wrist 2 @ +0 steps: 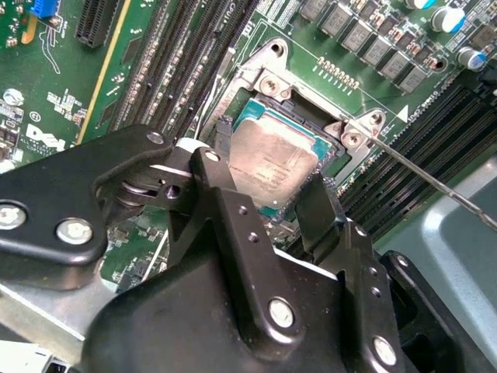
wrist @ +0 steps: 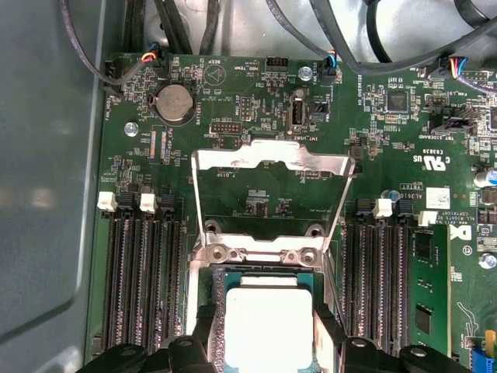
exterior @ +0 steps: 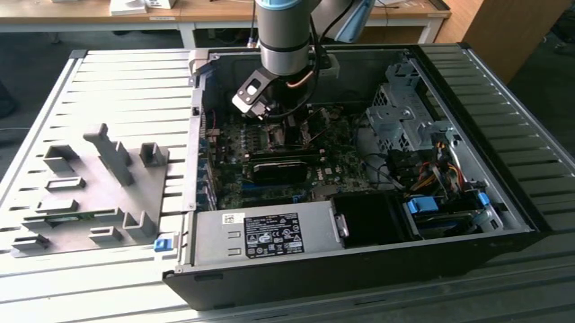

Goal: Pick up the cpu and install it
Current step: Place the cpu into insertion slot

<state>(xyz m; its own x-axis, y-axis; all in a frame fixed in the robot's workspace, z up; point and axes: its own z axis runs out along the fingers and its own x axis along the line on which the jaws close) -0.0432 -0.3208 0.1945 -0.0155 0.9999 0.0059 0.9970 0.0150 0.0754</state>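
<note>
The arm [exterior: 285, 33] is being reached down into the open case [exterior: 359, 272], which is lying on the desk [exterior: 117, 87]. The fingers [wrist 2: 220, 175] are being held low over the board [wrist: 373, 70], near its middle, between two rows of long black slots [wrist: 144, 272].

The cpu [wrist 2: 272, 159] is lying flat in the socket [wrist 2: 264, 78], with its silver top facing up. In both wrist views it is sitting right between the two fingers, with one finger at each of two opposite sides. The fingers are being held wide. They seem to be pressed against the cpu's edges, so the cpu is judged as being gripped.

The cpu is square, so no long side is being shown. It is lined up straight with the socket's frame, and its green rim is looking level inside that frame. It is judged as being down in place, or very nearly. Whether it is fully down cannot be told.

The plate [wrist: 272, 155] is being left flipped open, standing up at one side of the socket. The thin lever [wrist 2: 427, 179] is being left free beside the socket. The cpu is not being covered by anything.
</note>
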